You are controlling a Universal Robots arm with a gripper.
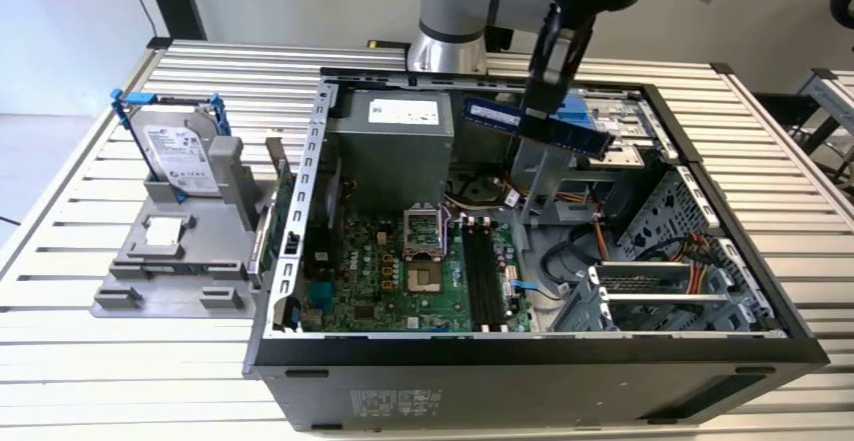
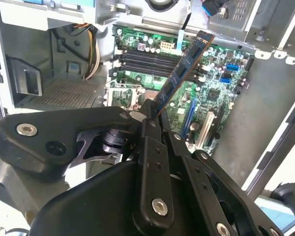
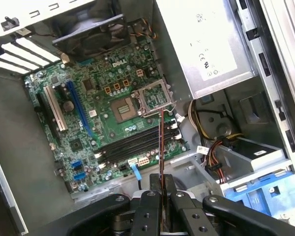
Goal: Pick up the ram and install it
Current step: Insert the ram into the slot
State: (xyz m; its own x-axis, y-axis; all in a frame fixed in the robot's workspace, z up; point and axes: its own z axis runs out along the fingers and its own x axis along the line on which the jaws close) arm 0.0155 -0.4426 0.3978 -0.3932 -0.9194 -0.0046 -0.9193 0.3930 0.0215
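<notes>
The ram [image 1: 582,136] is a thin blue stick with black chips. It hangs tilted in the air above the open computer case, over the drive bay area. My gripper [image 1: 537,111] is shut on its middle. In both wrist views the ram [image 2: 184,61] [image 3: 161,142] sticks out from between the black fingers [image 2: 148,147], and the gripper [image 3: 161,189] is well above the green motherboard [image 1: 387,286]. The black memory slots [image 1: 483,279] [image 2: 152,61] [image 3: 130,146] lie below, with nothing in them.
The case [image 1: 534,346] lies open on a slatted white table. A grey power supply [image 1: 394,131] and loose cables [image 1: 587,251] stand near the slots. At the exterior view's left, a silver hard drive [image 1: 180,146] in a blue frame stands on a grey holder [image 1: 167,261].
</notes>
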